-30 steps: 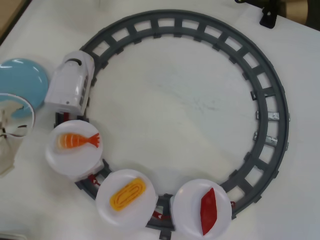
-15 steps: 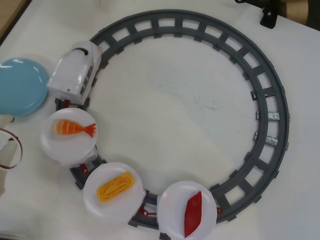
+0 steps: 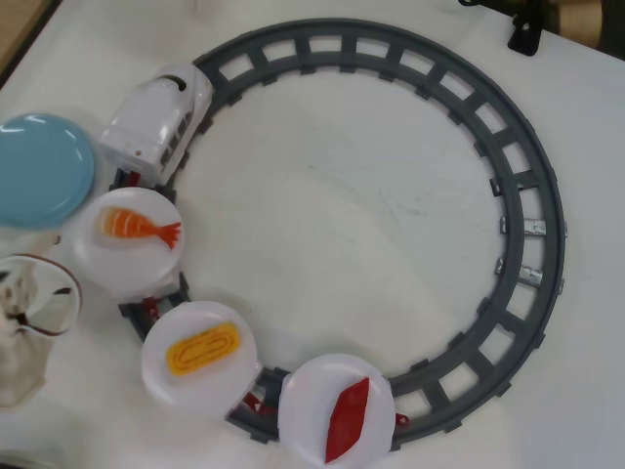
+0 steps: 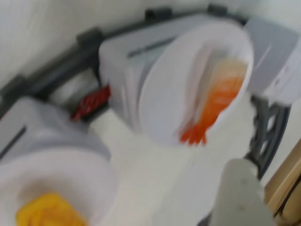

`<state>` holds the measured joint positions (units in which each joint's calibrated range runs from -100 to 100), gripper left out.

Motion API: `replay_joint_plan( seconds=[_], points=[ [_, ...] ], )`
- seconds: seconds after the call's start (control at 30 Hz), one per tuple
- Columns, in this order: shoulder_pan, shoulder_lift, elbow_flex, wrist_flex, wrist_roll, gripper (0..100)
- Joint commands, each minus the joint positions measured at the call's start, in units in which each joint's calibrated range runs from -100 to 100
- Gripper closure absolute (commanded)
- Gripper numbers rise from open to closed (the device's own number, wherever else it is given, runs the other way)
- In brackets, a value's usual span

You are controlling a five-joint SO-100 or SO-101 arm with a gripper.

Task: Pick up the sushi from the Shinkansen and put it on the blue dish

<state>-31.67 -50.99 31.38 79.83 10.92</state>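
Observation:
The dark-red sushi (image 3: pixel 348 420) lies on the last white plate (image 3: pixel 308 401) at the bottom of the overhead view. The white Shinkansen (image 3: pixel 156 122) stands on the track at upper left and pulls three plate cars. The blue dish (image 3: pixel 39 171) sits empty at the left edge, beside the train. My white gripper (image 3: pixel 41 303) is at the left edge below the dish, outside the track, far from the sushi. It looks open and empty. The blurred wrist view shows one finger (image 4: pixel 242 197) alone at bottom right. The sushi is out of that view.
The grey circular track (image 3: pixel 527 195) fills the table. An orange shrimp piece (image 3: pixel 137 227) (image 4: pixel 218 101) and a yellow egg piece (image 3: pixel 202 352) (image 4: pixel 47 212) lie on the two other plates. A black clamp (image 3: pixel 525 34) is at the top right.

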Motion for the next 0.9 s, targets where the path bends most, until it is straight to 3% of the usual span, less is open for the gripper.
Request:
replay_joint_plan(
  seconds=[0.0, 0.33, 0.53, 0.87],
  points=[
    [8.3, -0.3, -1.1, -1.0, 3.5, 80],
    [34.3, 7.9, -1.1, -0.5, 17.6, 80],
    [43.7, 8.5, -1.1, -0.6, 22.6, 80],
    [57.4, 8.5, -0.5, -0.9, 36.7, 79]
  ],
)
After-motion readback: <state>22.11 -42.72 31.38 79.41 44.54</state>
